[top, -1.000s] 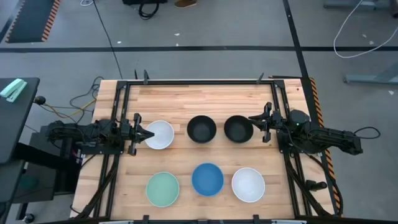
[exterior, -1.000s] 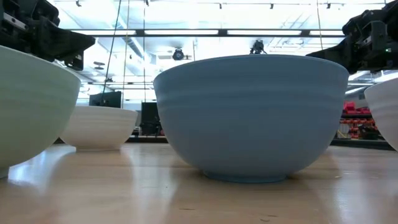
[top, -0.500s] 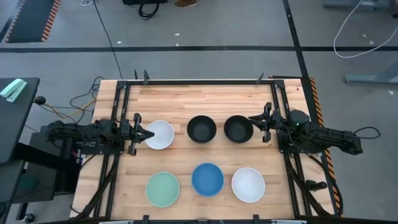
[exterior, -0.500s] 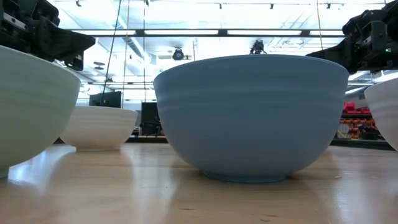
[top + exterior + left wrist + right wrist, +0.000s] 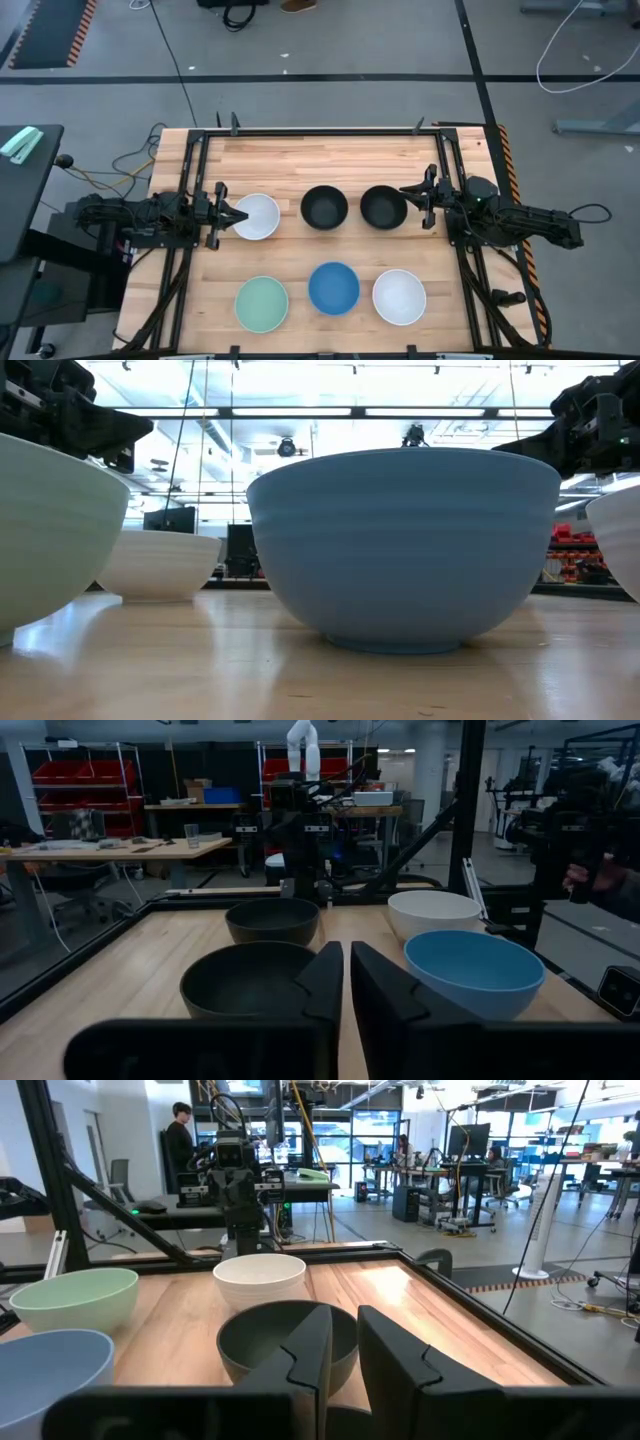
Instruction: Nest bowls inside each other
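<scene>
looks like a robotics lab: red parts shelves, workbenches, a white robot arm, office chairs.

Grey concrete floor surrounds a wooden table. Red shelving racks and cluttered workbenches line one dim side. Elsewhere, bright windows, desks, a standing person.
</scene>
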